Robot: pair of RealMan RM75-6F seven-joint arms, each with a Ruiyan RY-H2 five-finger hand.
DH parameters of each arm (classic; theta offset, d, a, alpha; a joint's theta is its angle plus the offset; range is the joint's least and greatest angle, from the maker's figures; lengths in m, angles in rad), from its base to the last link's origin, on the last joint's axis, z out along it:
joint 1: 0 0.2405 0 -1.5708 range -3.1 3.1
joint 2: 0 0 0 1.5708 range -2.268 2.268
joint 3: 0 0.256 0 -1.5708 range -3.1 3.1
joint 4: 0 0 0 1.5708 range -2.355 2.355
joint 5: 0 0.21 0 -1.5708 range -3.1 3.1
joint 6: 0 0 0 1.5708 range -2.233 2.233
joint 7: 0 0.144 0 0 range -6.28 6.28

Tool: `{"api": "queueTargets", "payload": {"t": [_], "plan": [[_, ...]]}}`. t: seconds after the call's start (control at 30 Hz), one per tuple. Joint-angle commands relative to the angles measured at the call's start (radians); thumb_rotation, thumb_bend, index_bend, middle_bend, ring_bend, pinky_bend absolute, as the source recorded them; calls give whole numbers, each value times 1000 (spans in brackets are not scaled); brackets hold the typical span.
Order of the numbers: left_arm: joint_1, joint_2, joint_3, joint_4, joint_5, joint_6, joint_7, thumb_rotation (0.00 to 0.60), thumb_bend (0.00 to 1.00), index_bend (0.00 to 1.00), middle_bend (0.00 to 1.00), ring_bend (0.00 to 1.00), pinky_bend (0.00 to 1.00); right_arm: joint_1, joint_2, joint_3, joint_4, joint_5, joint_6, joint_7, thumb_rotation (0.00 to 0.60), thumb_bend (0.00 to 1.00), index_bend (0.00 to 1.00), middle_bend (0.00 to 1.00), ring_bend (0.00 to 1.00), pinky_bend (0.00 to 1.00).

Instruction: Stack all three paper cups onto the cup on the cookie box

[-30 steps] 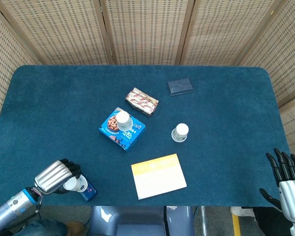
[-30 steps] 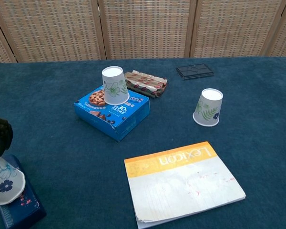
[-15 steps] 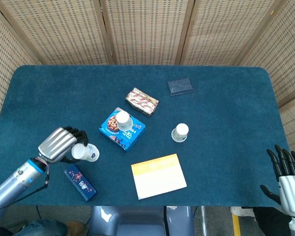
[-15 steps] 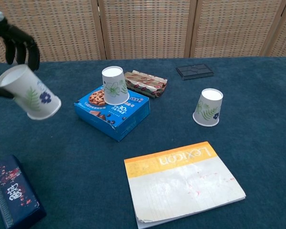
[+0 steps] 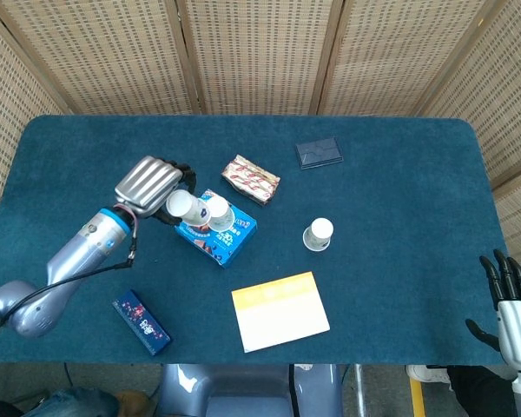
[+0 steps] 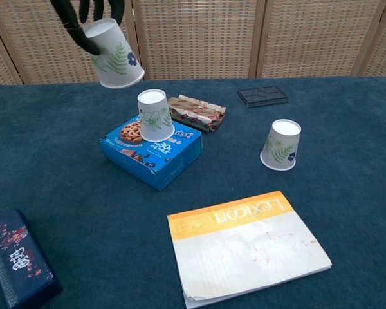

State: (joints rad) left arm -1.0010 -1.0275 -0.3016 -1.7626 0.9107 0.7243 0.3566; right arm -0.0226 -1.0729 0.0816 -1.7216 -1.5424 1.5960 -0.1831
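Note:
My left hand (image 5: 149,187) (image 6: 83,14) holds an upside-down paper cup (image 5: 181,205) (image 6: 114,53) in the air, tilted, just left of and above the cup (image 5: 218,211) (image 6: 155,115) that stands upside down on the blue cookie box (image 5: 215,228) (image 6: 152,151). Another upside-down paper cup (image 5: 318,234) (image 6: 281,145) stands on the table to the right. At the bottom right corner of the head view my right hand (image 5: 513,306) is off the table's edge, fingers apart, holding nothing.
A yellow-and-white book (image 5: 280,310) (image 6: 247,242) lies at the front middle. A dark blue patterned box (image 5: 141,321) (image 6: 16,264) lies front left. A red-striped packet (image 5: 251,179) (image 6: 196,112) lies behind the cookie box, and a dark flat case (image 5: 319,153) (image 6: 262,95) farther back.
My left hand has lifted the cup off the dark blue box at the front left and carried it up and right, to beside the cup on the cookie box. The right hand barely moved.

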Motion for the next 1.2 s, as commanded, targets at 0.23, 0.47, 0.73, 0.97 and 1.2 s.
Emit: {"api": "queueTargets", "payload": {"t": [0.23,0.47,0.73,0.97,1.2], "plan": [[-217,-155,74,168,-285,-45,167,600,5,544,425,443,449,7,1,12,9,37,-14,9,600,0,0,0,0,0],[-255,-177,113,201,-343,-39,186,600,4,544,425,443,449,6,2,14,10,43,-10,14,600,0,0,0,0,0],[-272,-191,132,218,-354,-47,158,600,0,292,170,182,295,6,1,11,10,42,-7,9,600,0,0,0,0,0],[-252,-185,123,219,-300,-52,92,600,0,0,0,0,102,6,-1,9,11,42,-7,5,600,0,0,0,0,0],[-201,-160,110,217,-193,-56,-6,600,0,0,0,0,101,10,-5,5,11,41,-13,-5,600,0,0,0,0,0]]}}
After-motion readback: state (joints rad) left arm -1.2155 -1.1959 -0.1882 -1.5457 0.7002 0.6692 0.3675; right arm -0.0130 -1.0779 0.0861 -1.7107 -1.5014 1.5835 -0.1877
